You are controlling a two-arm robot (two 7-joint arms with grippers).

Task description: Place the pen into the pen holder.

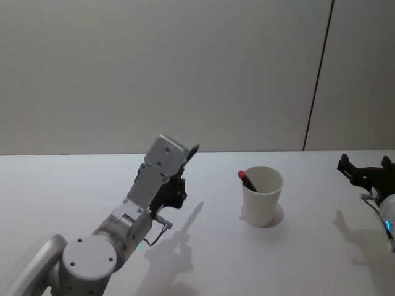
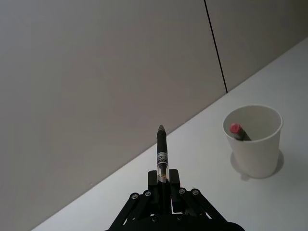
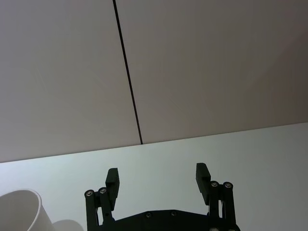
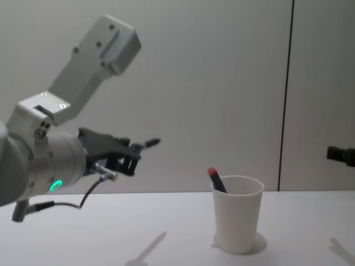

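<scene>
The black pen (image 2: 162, 153) sits clamped in the closed fingers of the robot's left gripper (image 2: 162, 180), its tip pointing out past the fingertips toward the grey wall (image 2: 96, 72). In the chest view the left gripper (image 4: 131, 153) hangs in the air well above the white desk (image 4: 83, 238), with the pen (image 4: 148, 143) lying nearly level and aimed toward the pen holder's side. The pen holder (image 1: 262, 198), a white paper cup, stands upright on the desk (image 1: 321, 259) to the right of the left gripper (image 1: 182, 169) and apart from it. A red-tipped pen (image 1: 247, 180) leans inside the pen holder against the rim on its left side, its red end poking above the edge. At the desk's far right, the right gripper (image 3: 158, 176) hovers with its two fingers spread wide apart and nothing between them, away from the pen holder (image 3: 21, 211).
</scene>
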